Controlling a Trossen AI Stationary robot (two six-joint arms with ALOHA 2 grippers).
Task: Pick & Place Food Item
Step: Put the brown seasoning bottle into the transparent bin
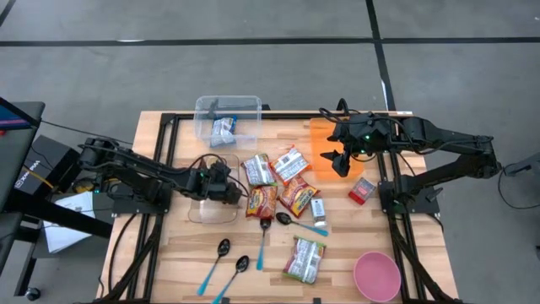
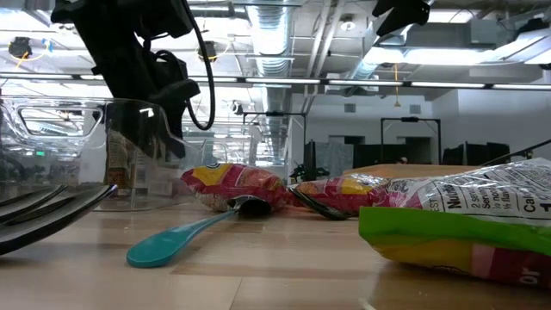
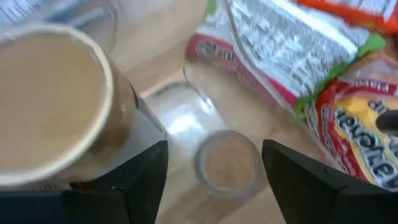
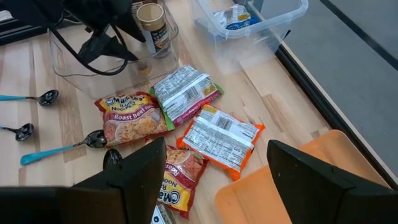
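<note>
A cup [image 4: 151,22] with a tan lid stands upright inside a clear tub [image 4: 74,68] on the table's left half. My left gripper [image 1: 226,189] is open at the tub's right side, slanting down; in the left wrist view the cup [image 3: 53,102] stands beside one finger [image 3: 140,177]. Several noodle packets [image 1: 278,181] lie flat at the table's middle. My right gripper [image 1: 342,160] hangs open, high above an orange board [image 1: 323,145], with nothing between its fingers. My left gripper has one finger [image 3: 146,165] close beside the cup's side wall [image 3: 134,115]; whether it touches the cup I cannot tell. Nothing is pinched between the two fingers.
A clear bin [image 1: 226,118] holding one packet stands at the far edge. Teal-handled spoons [image 1: 224,262] lie near the front, two [image 1: 299,224] by the packets. There is a pink bowl [image 1: 377,276] at the front right, a small red box [image 1: 363,191] right of the packets, and another packet [image 1: 305,258] near the bowl.
</note>
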